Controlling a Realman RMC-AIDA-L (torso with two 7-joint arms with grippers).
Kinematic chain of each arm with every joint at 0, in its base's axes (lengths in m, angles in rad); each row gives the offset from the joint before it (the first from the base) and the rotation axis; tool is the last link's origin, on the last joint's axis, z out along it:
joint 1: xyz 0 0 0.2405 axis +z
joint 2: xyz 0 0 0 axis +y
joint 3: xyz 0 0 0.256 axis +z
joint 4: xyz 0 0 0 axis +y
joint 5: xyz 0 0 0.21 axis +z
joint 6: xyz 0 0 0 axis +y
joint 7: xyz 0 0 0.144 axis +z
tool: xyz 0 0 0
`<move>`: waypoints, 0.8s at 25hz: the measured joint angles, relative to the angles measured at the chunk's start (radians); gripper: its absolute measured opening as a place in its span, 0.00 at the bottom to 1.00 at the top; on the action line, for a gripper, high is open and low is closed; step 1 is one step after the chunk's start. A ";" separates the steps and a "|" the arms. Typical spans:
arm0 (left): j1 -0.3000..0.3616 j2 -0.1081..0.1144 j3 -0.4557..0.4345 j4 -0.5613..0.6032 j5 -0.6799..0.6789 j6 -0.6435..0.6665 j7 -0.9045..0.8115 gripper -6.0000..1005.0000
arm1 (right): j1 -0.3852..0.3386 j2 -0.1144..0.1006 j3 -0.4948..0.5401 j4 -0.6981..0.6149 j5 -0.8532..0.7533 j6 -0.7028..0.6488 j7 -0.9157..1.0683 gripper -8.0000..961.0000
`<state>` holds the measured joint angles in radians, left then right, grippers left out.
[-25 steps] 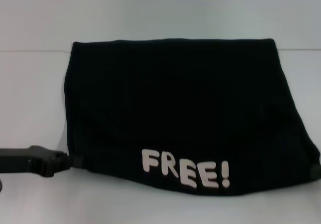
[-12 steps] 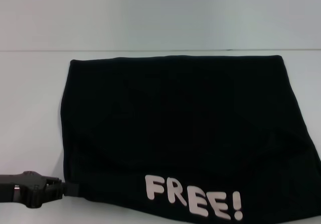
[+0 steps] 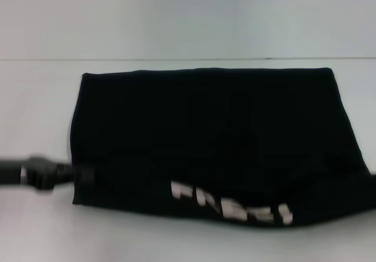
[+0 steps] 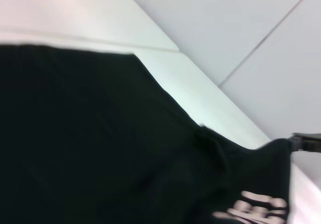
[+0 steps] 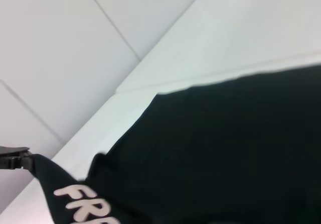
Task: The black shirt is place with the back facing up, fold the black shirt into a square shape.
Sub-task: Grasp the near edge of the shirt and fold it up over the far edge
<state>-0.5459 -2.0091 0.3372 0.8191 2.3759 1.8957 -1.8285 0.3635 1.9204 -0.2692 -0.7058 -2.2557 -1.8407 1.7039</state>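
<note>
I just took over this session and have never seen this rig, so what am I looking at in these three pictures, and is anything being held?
This is a two-armed robot folding a black shirt on a white table. The wide picture comes from a camera on its head, looking down. The shirt is already folded over, with pale lettering along its near edge. The left pincer reaches in from the left side and appears to grip the shirt's near left corner. The other two pictures come from cameras on each wrist; both show mostly black cloth, and each shows the other arm's pincer at a far corner, the right pincer appearing to pinch the opposite corner. That near edge seems lifted off the table.
</note>
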 joint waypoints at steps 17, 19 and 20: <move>-0.245 0.034 0.156 -0.283 0.007 -0.814 -0.090 0.01 | 0.345 -0.023 -0.117 0.280 -0.004 0.720 0.062 0.04; -0.268 0.018 0.204 -0.313 0.007 -0.943 -0.087 0.01 | 0.384 -0.009 -0.140 0.322 -0.004 0.842 0.062 0.04; -0.277 0.013 0.225 -0.322 0.007 -0.975 -0.085 0.01 | 0.399 -0.004 -0.144 0.338 -0.004 0.891 0.062 0.04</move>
<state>-0.8232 -1.9961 0.5619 0.4968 2.3832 0.9203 -1.9140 0.7621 1.9161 -0.4128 -0.3678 -2.2592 -0.9495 1.7656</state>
